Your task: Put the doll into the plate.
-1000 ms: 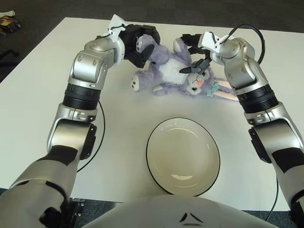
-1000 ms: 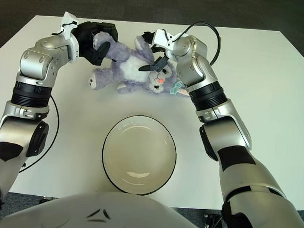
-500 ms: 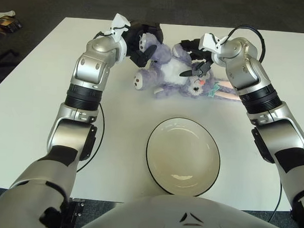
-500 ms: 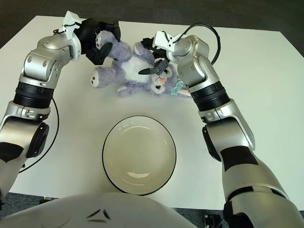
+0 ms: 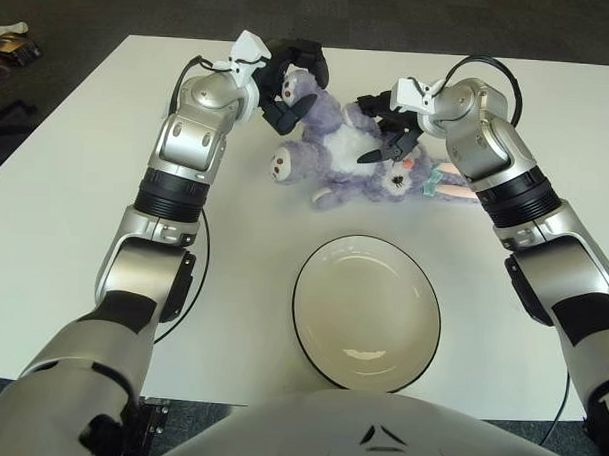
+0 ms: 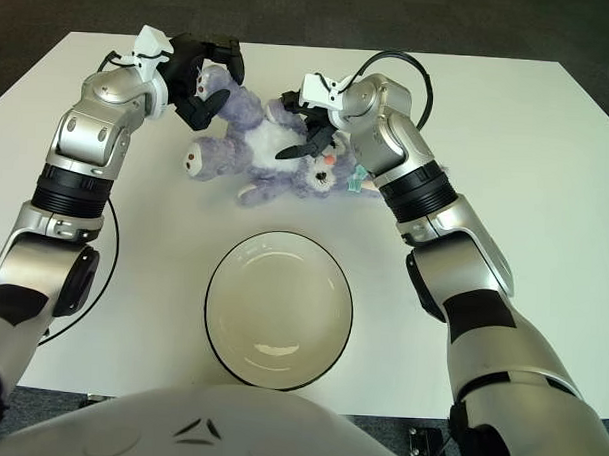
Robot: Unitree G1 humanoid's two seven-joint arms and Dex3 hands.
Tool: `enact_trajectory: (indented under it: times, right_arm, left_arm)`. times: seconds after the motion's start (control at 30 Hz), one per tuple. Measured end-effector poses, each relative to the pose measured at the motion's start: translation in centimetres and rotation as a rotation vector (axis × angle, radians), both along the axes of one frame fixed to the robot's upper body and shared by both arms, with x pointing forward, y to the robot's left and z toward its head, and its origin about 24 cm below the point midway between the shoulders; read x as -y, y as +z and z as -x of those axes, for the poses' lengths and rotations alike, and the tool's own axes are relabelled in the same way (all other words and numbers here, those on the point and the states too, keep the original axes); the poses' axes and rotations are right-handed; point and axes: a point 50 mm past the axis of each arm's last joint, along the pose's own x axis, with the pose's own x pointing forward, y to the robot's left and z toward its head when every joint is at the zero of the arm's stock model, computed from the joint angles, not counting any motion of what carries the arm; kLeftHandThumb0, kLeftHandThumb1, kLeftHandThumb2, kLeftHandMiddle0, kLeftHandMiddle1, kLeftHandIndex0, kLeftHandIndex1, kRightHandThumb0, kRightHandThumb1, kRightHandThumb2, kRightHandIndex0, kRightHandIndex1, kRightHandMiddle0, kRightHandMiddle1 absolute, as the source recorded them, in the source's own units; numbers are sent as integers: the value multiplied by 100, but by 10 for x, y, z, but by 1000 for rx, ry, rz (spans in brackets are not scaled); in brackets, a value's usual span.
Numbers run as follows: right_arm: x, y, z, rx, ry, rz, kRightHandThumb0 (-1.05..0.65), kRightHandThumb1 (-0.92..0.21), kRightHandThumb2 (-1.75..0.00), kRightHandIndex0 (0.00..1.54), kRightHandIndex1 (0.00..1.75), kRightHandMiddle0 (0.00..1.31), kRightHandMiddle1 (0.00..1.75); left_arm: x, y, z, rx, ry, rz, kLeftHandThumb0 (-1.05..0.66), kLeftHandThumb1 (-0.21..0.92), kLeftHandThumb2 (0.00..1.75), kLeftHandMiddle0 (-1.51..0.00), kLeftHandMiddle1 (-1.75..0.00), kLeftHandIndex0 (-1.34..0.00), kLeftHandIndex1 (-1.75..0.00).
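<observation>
Doll (image 5: 337,154), a purple plush with a white belly, is held by the left hand over the far half of the table (image 5: 74,240), beyond the plate (image 5: 367,312). It is lying on its back, one foot pointing to the robot's left and its head toward the right, face up; whether its underside is touching the tabletop cannot be told.

The left hand (image 5: 288,79) is reached forward and inward, its forearm raised from a bent elbow, and its dark fingers (image 5: 289,107) are curled around the doll's upper foot and leg. The right hand (image 5: 388,121) is brought in from the opposite side with the wrist bent inward; its fingers are spread open around the doll's head and chest region, one finger lying across the plush just above the face.

The plate, cream with a dark rim, is seen upright and empty on the near half of the table, directly in front of the robot's torso and well apart from the doll. Bare tabletop lies between doll and plate and to both sides of the plate. The doll is near the far table edge, and wide margins are left toward the left and right edges.
</observation>
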Motion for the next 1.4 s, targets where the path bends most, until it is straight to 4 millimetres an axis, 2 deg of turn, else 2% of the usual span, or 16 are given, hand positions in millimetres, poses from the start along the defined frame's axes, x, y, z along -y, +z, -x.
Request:
enact_trajectory:
  times: [0.1,0.37,0.47,0.77,1.1,1.4]
  right_arm:
    - [-2,-1,0,37,5,17,-78,-70,-48,27,49,0,1]
    - [-8,-15,0,58,17,-12,-61,-46,-73,26,52,0,9]
    - [-9,-22,1,37,25,-5,-56,-40,-80,27,52,0,7]
    - [-12,-32,6,-4,72,35,-52,-37,-86,25,52,0,2]
    - [-12,-34,10,-1,85,63,-48,-32,-91,17,51,0,16]
    - [-13,-35,11,7,88,82,-45,-29,-95,18,48,0,22]
  left_arm:
    - [1,0,0,12,9,-7,0,-7,159,-98,-129,-79,-175]
    - [2,-3,1,27,20,-12,0,-6,159,-98,-128,-79,-175]
    - [4,-4,2,24,11,0,0,-6,158,-98,-128,-79,-175]
    - [8,-3,5,14,-14,56,0,-5,158,-97,-128,-79,-175]
    - [11,-2,7,4,-28,85,0,-4,157,-95,-130,-78,-175]
    - [11,-1,7,2,-26,97,0,-3,156,-95,-130,-78,-175]
